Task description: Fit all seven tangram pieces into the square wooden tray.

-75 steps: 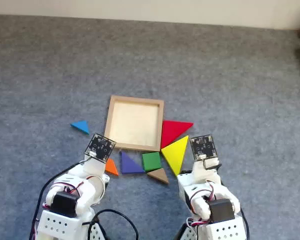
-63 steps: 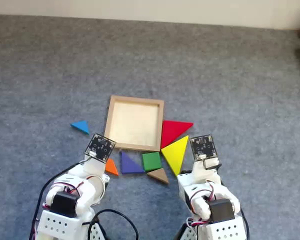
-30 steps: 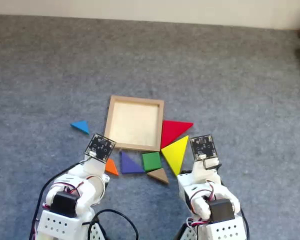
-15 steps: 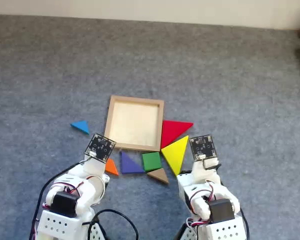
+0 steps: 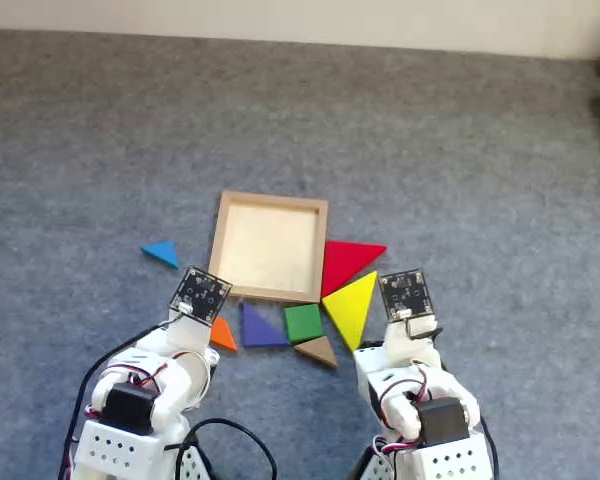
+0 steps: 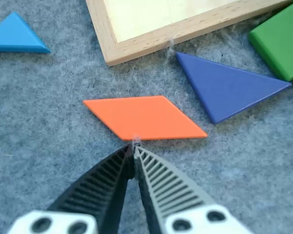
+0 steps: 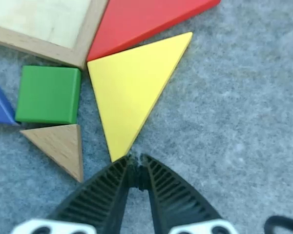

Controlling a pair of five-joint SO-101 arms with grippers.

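Start at the left: a small blue triangle lies flat on the grey table, apart from everything else, off the left side of the wooden tray. Your left gripper sits low over the table toward its near edge. Its fingers are pressed together with nothing between them, and the tips are right at the near edge of the orange parallelogram. That piece lies flat just outside the tray's near left corner.

The tray rests about mid-table, a little nearer the arms than the far edge, and its pale floor is bare. Along its near rim you have the dark blue triangle, then the green square beside it, with the tan triangle just nearer the arms than the square.

The red triangle lies against the tray's right rim. The yellow triangle lies just below it, one corner by the tray's near right corner. Your right gripper has its fingers closed, or very nearly, on nothing, with the tips at the yellow triangle's nearest point.
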